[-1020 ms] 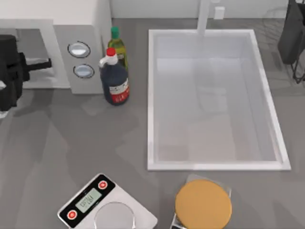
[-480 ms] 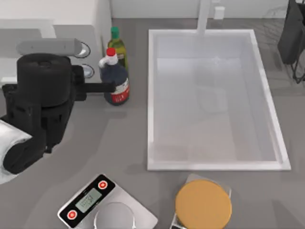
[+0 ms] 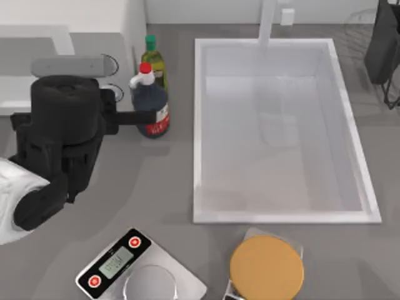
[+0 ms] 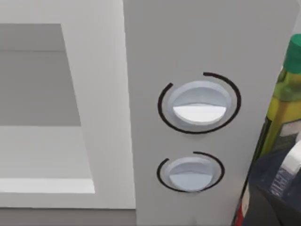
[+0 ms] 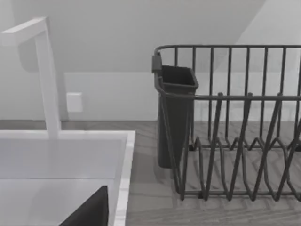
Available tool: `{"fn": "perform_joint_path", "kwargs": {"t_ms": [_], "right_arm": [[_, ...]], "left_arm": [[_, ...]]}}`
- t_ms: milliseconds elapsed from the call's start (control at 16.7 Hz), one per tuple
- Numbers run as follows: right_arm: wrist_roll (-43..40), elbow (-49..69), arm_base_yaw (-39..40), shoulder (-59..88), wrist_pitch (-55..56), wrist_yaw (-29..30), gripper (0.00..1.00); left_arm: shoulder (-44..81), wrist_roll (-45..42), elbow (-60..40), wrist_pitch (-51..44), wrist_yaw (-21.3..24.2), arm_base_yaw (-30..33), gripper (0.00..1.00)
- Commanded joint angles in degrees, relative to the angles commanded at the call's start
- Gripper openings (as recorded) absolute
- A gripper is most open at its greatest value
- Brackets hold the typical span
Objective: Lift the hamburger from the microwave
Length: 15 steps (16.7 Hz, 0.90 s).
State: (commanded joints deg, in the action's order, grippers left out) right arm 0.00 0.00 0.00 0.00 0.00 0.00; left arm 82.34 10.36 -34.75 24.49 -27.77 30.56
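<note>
The white microwave [image 3: 94,19] stands at the table's back left. My left gripper [image 3: 81,117] hangs high in front of its knob panel, close beside the dark bottle [image 3: 153,115]. In the left wrist view the microwave's white frame [image 4: 106,117] borders the pale grey cavity [image 4: 33,84]. The part of the cavity that shows holds nothing. Two round silver knobs [image 4: 200,103] sit on the grey panel. The hamburger is hidden. My right arm [image 3: 382,47] is out of the top view, off to the front right.
A green-capped oil bottle [image 3: 152,59] and the red-capped dark bottle stand right of the microwave. The white sink [image 3: 197,125] takes up the middle. A scale [image 3: 112,259] and a flat orange disc [image 3: 267,269] lie at the front edge. A dark dish rack [image 5: 225,122] stands at the back right.
My left arm has swung in from the far left edge, moving right and rising toward the camera, so it now covers the microwave's knob panel. The right arm has not moved.
</note>
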Motion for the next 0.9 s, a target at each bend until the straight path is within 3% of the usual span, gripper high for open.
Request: {"fn": "perform_joint_path", "kwargs": {"t_ms": [660,900], "right_arm": [[0.0,0.0,0.0,0.0,0.0,0.0,1.0],[0.0,0.0,0.0,0.0,0.0,0.0,1.0]], "left_arm": [[25.76,-0.06,8.14,34.34,0.24,0.79,0.0],[31.17,-0.17,10.45,42.39,0.57,0.68,0.0]]}}
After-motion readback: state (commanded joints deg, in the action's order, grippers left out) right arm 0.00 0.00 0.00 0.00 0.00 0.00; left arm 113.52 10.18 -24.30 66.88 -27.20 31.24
